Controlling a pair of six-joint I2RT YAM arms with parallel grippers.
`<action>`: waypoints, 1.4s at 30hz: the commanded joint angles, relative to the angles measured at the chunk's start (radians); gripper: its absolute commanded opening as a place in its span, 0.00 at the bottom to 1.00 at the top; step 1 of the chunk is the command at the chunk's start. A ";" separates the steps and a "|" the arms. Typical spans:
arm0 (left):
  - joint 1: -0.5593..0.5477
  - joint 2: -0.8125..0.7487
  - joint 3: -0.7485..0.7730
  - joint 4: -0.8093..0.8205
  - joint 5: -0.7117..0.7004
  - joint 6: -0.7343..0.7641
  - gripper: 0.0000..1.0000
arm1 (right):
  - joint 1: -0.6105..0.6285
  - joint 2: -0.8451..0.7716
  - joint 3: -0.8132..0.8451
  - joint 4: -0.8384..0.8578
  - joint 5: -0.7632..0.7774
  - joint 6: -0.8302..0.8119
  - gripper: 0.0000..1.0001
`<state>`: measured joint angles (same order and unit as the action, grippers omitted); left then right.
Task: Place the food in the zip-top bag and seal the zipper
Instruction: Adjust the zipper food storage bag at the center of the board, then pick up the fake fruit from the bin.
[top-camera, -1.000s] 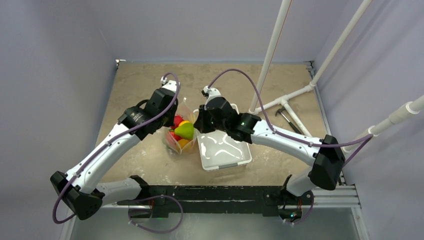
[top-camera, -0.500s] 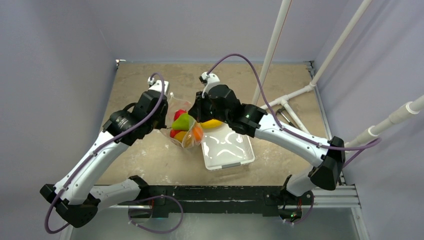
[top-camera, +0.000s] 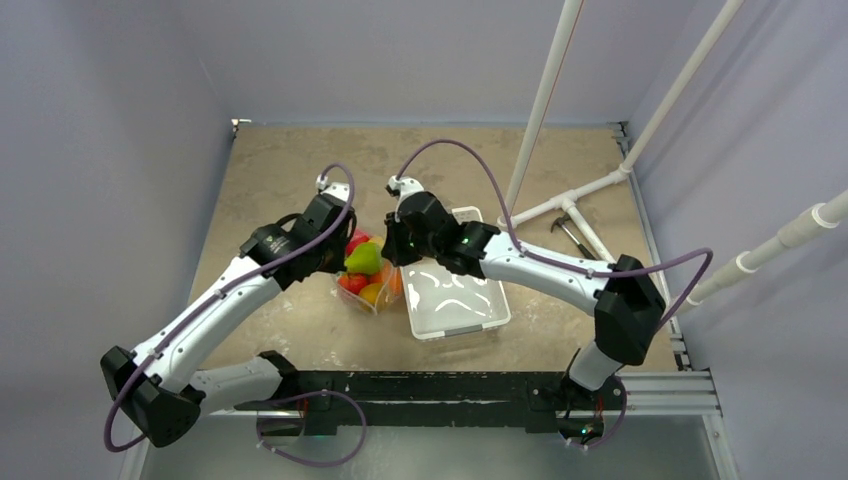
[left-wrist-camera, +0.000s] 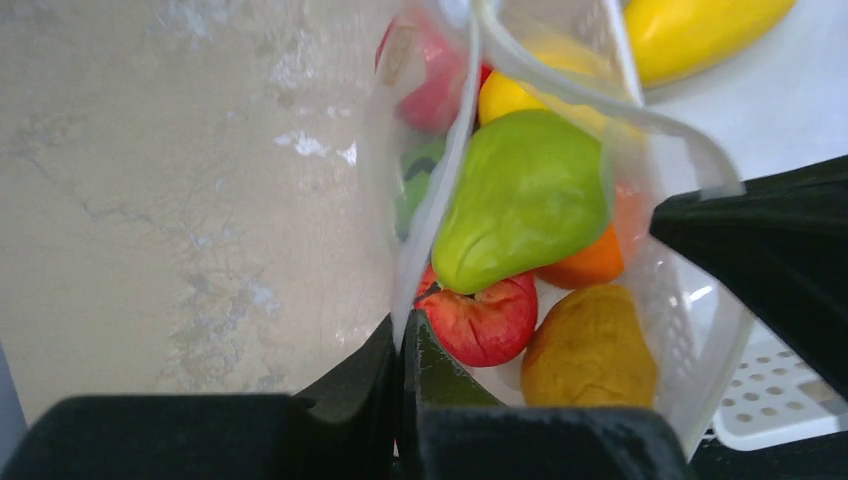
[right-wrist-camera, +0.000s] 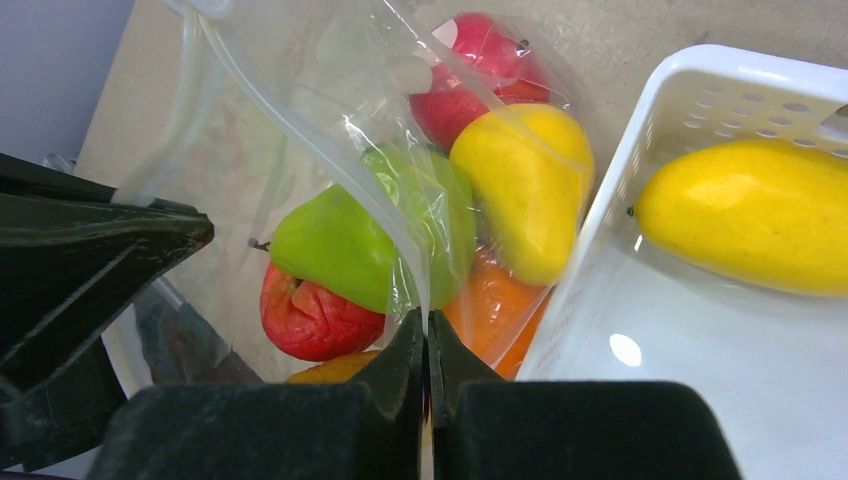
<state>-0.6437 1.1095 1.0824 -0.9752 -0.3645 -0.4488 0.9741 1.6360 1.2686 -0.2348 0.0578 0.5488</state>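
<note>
Clear plastic pinched at both rims: we hold the bag (top-camera: 372, 295) upright so the fruit (left-wrist-camera: 525, 195) cannot spill.
Our left end effector (left-wrist-camera: 402, 335) and right end effector (right-wrist-camera: 427, 325) clamp shut on opposite zipper (right-wrist-camera: 310, 150) lips; the bag stands on the tabletop (top-camera: 270, 180) beside the tray (top-camera: 470, 320), where one yellow fruit (right-wrist-camera: 740, 215) waits.

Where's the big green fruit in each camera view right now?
Top external: green fruit near center, left of the white tray.
Left wrist: green fruit at center; white tray bottom right.
Right wrist: green fruit left of center; white tray at right.
Shared landmark: the white tray.
</note>
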 joint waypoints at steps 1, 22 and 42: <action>-0.003 -0.054 0.181 -0.004 -0.064 0.026 0.00 | -0.003 -0.088 0.138 -0.016 0.076 -0.024 0.00; -0.003 -0.027 0.105 0.044 -0.059 0.035 0.00 | -0.011 -0.070 0.054 0.025 0.082 -0.021 0.21; -0.003 0.002 0.118 0.068 -0.056 0.057 0.00 | -0.169 -0.271 -0.067 0.009 0.204 -0.010 0.98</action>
<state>-0.6437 1.1038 1.1584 -0.9424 -0.4183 -0.4152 0.8379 1.3964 1.2526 -0.2508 0.2554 0.5308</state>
